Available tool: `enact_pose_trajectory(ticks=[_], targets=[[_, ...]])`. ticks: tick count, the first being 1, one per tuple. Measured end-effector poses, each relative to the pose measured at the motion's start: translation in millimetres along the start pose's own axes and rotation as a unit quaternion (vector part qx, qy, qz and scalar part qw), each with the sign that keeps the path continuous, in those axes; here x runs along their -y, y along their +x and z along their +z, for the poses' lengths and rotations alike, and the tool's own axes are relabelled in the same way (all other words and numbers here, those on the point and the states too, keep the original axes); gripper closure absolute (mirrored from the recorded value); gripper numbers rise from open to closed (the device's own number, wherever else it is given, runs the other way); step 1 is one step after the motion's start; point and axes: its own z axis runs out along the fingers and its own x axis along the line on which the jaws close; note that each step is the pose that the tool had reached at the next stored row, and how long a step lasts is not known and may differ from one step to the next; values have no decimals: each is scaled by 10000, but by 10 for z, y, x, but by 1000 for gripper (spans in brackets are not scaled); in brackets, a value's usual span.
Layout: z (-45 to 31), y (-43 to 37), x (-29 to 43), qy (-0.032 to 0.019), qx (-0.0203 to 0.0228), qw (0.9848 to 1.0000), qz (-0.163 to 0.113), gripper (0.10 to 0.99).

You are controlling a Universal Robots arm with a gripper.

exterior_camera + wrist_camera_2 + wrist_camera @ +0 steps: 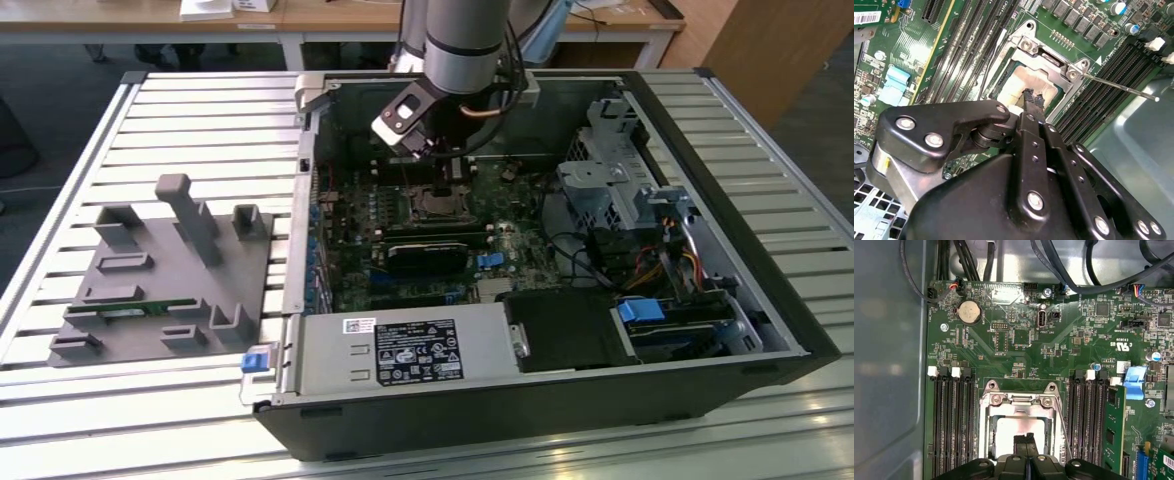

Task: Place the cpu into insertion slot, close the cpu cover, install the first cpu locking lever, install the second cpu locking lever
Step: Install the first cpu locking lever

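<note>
The cpu (1006,432) lies in the insertion slot (438,207) on the green motherboard, its pale top (1021,80) showing through the window of the cpu cover (1019,401). The silver cover frame (1054,62) lies flat over the chip. A thin locking lever (1124,87) juts out sideways from the socket, and another runs along one side of the frame (1061,427). My gripper (1026,441) is shut, with both black fingertips pressed together over the chip's near edge (1033,97). Whether they touch it I cannot tell. In the exterior view the gripper (451,180) hangs just above the socket.
Long black memory slots (951,425) flank the socket on both sides, and a green card (1114,430) stands beside them. The open case holds a power supply (400,350), a drive cage (614,190) and cables. A grey fixture block (160,270) sits at the exterior view's left.
</note>
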Motion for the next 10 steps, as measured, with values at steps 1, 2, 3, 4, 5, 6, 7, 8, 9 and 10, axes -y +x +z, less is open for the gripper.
enact_pose_trajectory(ticks=[1, 2, 3, 4, 5, 6, 7, 8, 9, 10], targets=[[-5, 0, 0, 0, 0, 10000, 0, 980], [-13, 0, 0, 0, 0, 10000, 0, 980], [-24, 0, 1, 0, 1, 10000, 0, 980], [-34, 0, 1, 0, 1, 10000, 0, 980], [-46, 1, 1, 0, 0, 10000, 0, 980], [-58, 1, 1, 0, 0, 10000, 0, 980], [-66, 1, 1, 0, 0, 10000, 0, 980], [-68, 1, 1, 0, -1, 10000, 0, 980], [-70, 1, 1, -2, -1, 10000, -1, 980], [-70, 1, 1, -3, -1, 10000, -1, 980]])
